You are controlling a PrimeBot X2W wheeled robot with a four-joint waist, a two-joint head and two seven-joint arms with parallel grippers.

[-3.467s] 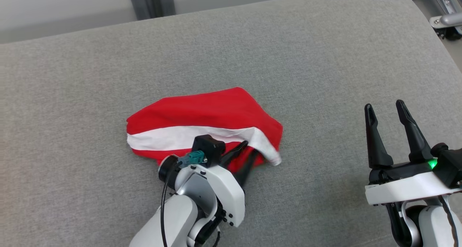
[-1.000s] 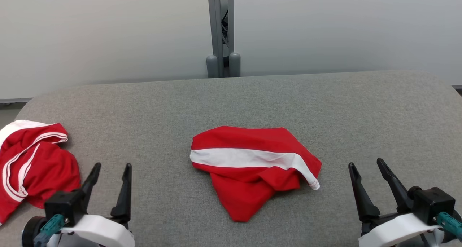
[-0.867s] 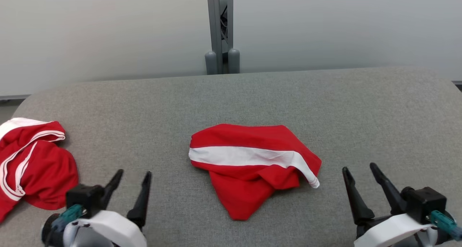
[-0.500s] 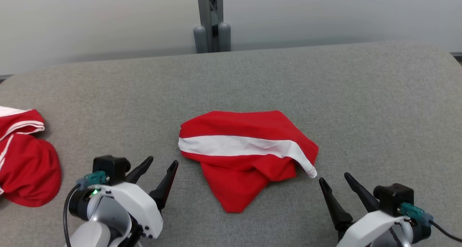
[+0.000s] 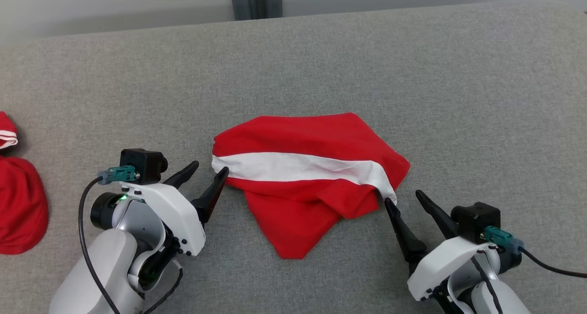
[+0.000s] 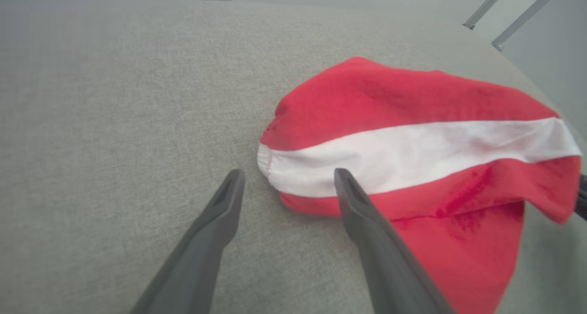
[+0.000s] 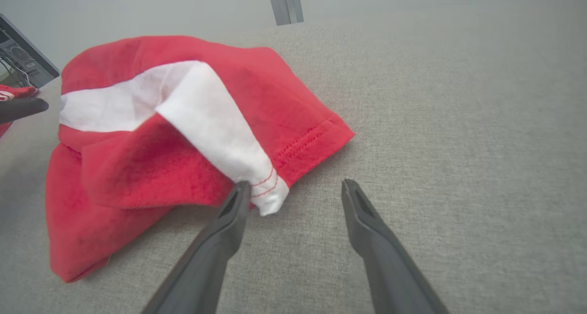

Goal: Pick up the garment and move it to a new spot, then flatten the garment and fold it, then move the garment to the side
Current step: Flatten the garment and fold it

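The garment (image 5: 312, 140) lies crumpled at the middle of the grey padded surface (image 5: 435, 75), red with a broad white band across it. My left gripper (image 5: 210, 167) stands open at the garment's left end, and in the left wrist view (image 6: 289, 173) its fingers straddle the white band's edge on the garment (image 6: 412, 103). My right gripper (image 5: 403, 196) is open at the right end. In the right wrist view (image 7: 296, 183) its left finger touches the band's white stitched tip on the garment (image 7: 137, 167). Neither gripper holds anything.
A second red bundle (image 5: 18, 208) with white stripes lies at the far left edge of the surface. A grey metal post (image 5: 254, 0) stands behind the far edge. Bare grey fabric spreads behind and to the right of the garment.
The camera has tilted down. Both open grippers have moved inward from the lower corners to the garment's left and right ends. The garment has not moved.
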